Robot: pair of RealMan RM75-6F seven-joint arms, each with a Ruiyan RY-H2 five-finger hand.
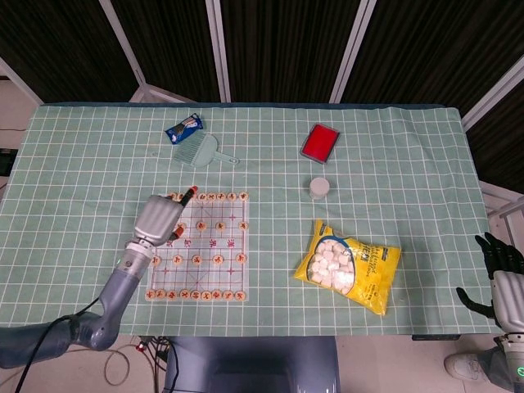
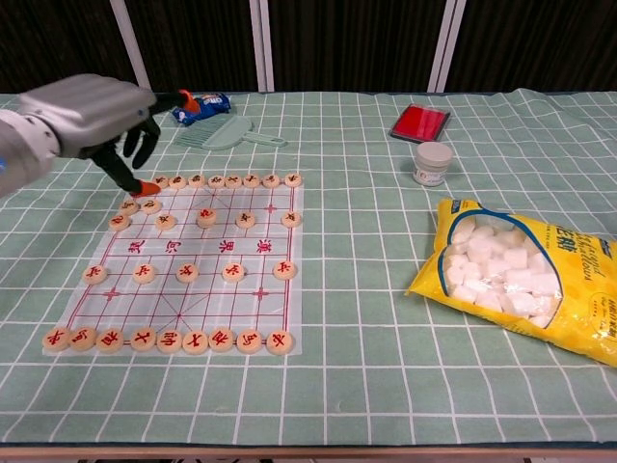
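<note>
Head view: high, looking steeply down on the whole table (image 1: 98,164), far edge at top. Chest view: low at the near edge, facing far, closer. Shared: chess board (image 1: 199,246) (image 2: 183,265), yellow bag (image 1: 348,266) (image 2: 521,275).

The left hand (image 2: 92,116) hung open above the far-left corner of the chess mat (image 2: 183,265), whose far rows were crowded with pieces (image 2: 206,216). Beyond it lay a small dustpan and wrapper (image 2: 201,105). Bare cloth separated the mat from the jar (image 2: 431,163) and bag (image 2: 525,275).
</note>
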